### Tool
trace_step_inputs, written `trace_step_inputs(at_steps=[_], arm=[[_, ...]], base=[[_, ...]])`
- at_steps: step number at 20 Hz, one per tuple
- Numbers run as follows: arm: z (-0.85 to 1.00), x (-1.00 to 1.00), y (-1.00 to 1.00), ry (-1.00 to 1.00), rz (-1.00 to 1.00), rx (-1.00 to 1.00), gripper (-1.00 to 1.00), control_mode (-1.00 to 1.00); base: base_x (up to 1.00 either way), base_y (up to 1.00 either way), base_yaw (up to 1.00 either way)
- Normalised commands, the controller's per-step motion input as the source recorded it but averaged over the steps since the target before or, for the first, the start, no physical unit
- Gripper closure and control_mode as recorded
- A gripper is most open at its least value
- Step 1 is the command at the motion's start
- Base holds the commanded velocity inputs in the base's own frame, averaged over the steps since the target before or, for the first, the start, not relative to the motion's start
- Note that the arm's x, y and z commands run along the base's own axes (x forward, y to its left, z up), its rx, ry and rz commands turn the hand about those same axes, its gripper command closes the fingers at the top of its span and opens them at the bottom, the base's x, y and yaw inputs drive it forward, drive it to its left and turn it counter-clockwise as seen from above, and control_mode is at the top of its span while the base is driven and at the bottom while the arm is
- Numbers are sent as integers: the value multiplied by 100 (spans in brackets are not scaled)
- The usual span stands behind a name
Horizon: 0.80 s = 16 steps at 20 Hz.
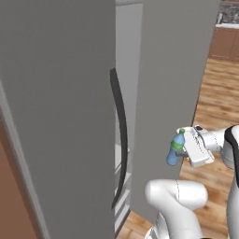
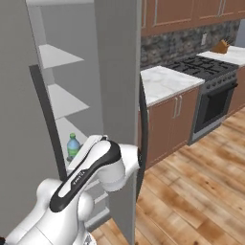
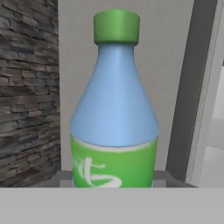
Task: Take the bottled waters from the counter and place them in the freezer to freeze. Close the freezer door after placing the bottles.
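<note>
Holding a water bottle [image 1: 175, 148] upright, the end effector [image 1: 183, 150] sits just in front of the open freezer [image 1: 60, 116], its fingers pinching the bottle about its green-labelled lower half. The bottle is blue with a green cap and a green label bearing white lettering; in the hand view it [image 3: 114, 109] stands close before the lens, with the grey edge of a freezer door behind it and a dark stone backsplash [image 3: 26, 87] to the left.

In the left base view the bottle hangs beside the right-hand grey door [image 1: 172, 84], which is swung open, and a long dark handle [image 1: 120, 135] curves down the gap between the two doors. In the right base view the bottle [image 2: 72, 146] shows by the lower white shelves [image 2: 62, 100] of the freezer interior, partly hidden by the white arm [image 2: 91, 172], so I cannot tell whether it is level with a shelf or clear of it.

To the right of the freezer runs a white marble counter [image 2: 165, 81] on brown wooden cabinets [image 2: 167, 124]. Farther right stands a black gas range [image 2: 210, 91] with an oven door beneath. Brown upper cabinets [image 2: 182, 12] hang above the stone backsplash. The floor [image 2: 201, 191] is warm wooden planking.
</note>
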Motion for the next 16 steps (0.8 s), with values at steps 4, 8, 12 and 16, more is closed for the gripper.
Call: trace_step_inputs(at_steps=[4, 8, 12, 16], arm=[[0, 0, 0, 0, 0, 0, 100, 100], [0, 0, 0, 0, 0, 0, 100, 100], [0, 0, 0, 0, 0, 0, 100, 100], [0, 0, 0, 0, 0, 0, 100, 100]], base=[[41, 20, -7], [31, 1, -2], [30, -1, 0], [45, 0, 0]])
